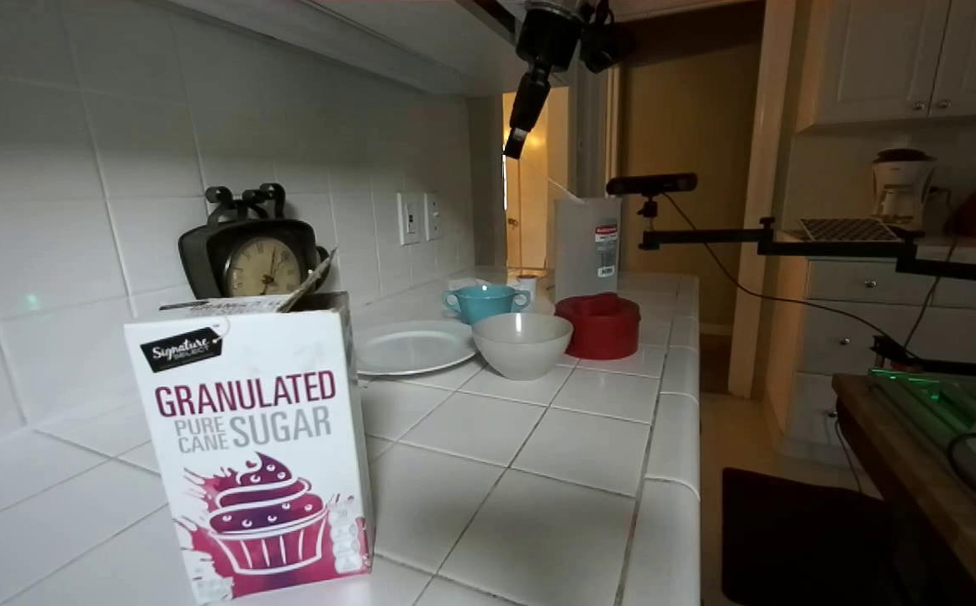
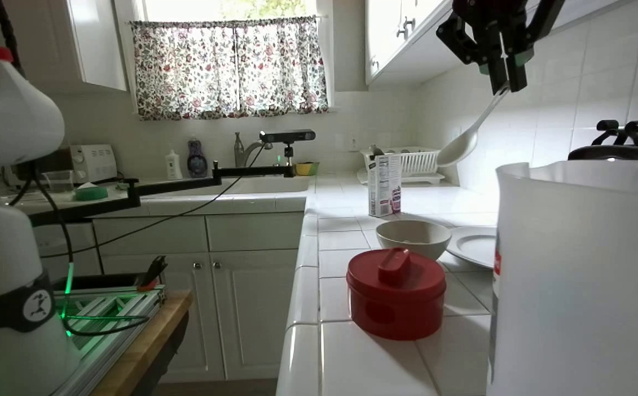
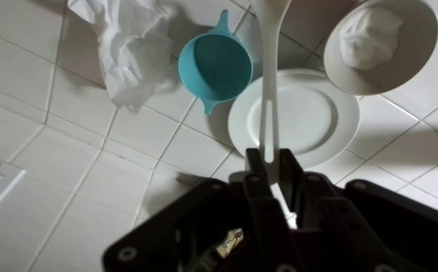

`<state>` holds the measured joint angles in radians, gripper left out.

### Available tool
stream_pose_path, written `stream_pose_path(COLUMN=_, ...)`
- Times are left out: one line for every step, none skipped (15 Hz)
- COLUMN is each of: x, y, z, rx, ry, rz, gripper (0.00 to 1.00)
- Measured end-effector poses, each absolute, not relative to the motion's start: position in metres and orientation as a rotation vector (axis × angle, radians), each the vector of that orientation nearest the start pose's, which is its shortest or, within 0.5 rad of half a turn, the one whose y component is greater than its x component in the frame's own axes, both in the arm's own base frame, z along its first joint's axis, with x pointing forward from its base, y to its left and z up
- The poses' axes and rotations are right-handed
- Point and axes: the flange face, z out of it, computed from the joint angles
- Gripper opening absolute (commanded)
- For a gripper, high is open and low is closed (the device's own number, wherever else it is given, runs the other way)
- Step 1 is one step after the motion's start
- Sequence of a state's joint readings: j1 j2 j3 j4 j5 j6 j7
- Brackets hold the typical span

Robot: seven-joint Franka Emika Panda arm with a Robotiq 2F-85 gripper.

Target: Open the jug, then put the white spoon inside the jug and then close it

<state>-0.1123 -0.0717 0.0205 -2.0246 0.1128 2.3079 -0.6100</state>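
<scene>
The jug (image 1: 586,248) is a tall clear plastic pitcher, upright on the counter and open at the top. It shows close up in an exterior view (image 2: 577,275). Its round red lid (image 1: 596,328) lies on the counter beside it, also in an exterior view (image 2: 396,294). My gripper (image 2: 507,85) is shut on the handle end of the white spoon (image 2: 459,147). The spoon slants down with its bowl lowest, above the counter. In the wrist view, the spoon handle (image 3: 269,87) is between the fingertips (image 3: 271,158); the spoon's bowl is cut off at the top edge.
A white bowl (image 1: 523,347), a plate (image 1: 416,347) and a turquoise two-handled cup (image 1: 485,303) stand near the lid. A sugar box (image 1: 257,454) and a clock (image 1: 261,261) stand farther along. Crumpled paper (image 3: 132,49) lies by the cup. Cabinets (image 2: 407,33) hang above.
</scene>
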Motion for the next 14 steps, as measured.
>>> stream_pose_path(x=0.558, y=-0.056, z=0.525, rx=-3.045, ry=-0.703, rz=-0.593, gripper=0.04)
stream_pose_path(x=0.553, y=-0.063, z=0.531, rx=-3.049, ry=-0.7, rz=-0.605, gripper=0.04)
stream_pose_path(x=0.548, y=-0.069, z=0.537, rx=-3.053, ry=-0.695, rz=-0.617, gripper=0.04)
stream_pose_path(x=0.543, y=-0.075, z=0.54, rx=-3.057, ry=-0.694, rz=-0.625, gripper=0.04)
stream_pose_path(x=0.539, y=-0.081, z=0.541, rx=-3.059, ry=-0.698, rz=-0.626, gripper=0.04)
stream_pose_path(x=0.536, y=-0.086, z=0.541, rx=-3.061, ry=-0.706, rz=-0.625, gripper=0.04)
stream_pose_path(x=0.534, y=-0.092, z=0.54, rx=-3.062, ry=-0.719, rz=-0.621, gripper=0.04)
stream_pose_path(x=0.532, y=-0.098, z=0.538, rx=-3.062, ry=-0.743, rz=-0.616, gripper=0.04)
stream_pose_path(x=0.531, y=-0.105, z=0.537, rx=-3.062, ry=-0.773, rz=-0.614, gripper=0.04)
stream_pose_path(x=0.53, y=-0.113, z=0.536, rx=-3.061, ry=-0.808, rz=-0.613, gripper=0.04)
stream_pose_path(x=0.528, y=-0.121, z=0.535, rx=-3.059, ry=-0.849, rz=-0.611, gripper=0.04)
stream_pose_path(x=0.527, y=-0.13, z=0.535, rx=-3.057, ry=-0.89, rz=-0.61, gripper=0.04)
stream_pose_path(x=0.526, y=-0.139, z=0.534, rx=-3.055, ry=-0.927, rz=-0.611, gripper=0.04)
stream_pose_path(x=0.526, y=-0.148, z=0.533, rx=-3.052, ry=-0.961, rz=-0.612, gripper=0.04)
